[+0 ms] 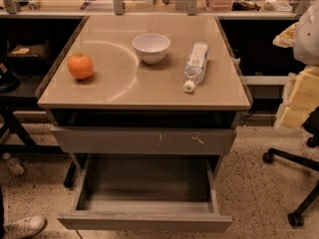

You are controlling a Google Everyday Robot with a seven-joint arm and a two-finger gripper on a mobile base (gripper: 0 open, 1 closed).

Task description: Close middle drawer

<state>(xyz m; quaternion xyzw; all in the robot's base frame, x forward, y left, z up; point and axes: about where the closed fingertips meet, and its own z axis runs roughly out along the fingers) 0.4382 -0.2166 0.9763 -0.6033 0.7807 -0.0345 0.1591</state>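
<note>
The middle drawer (144, 221) is the wide, shallow grey drawer low in the camera view. It is pulled far out toward me, and its grey box interior (147, 183) looks empty. Its plain flat front panel has no handle and sits near the bottom edge of the view. Above it is a taller grey front with pale scratch marks (144, 141), with a dark gap between it and the tabletop. The gripper is in view at the right edge.
The beige tabletop (124, 91) holds an orange (80, 65), a white bowl (151, 47) and a water bottle lying on its side (196, 64). A black chair base with casters (296, 183) stands at the right. A white shoe (22, 226) is at the bottom left.
</note>
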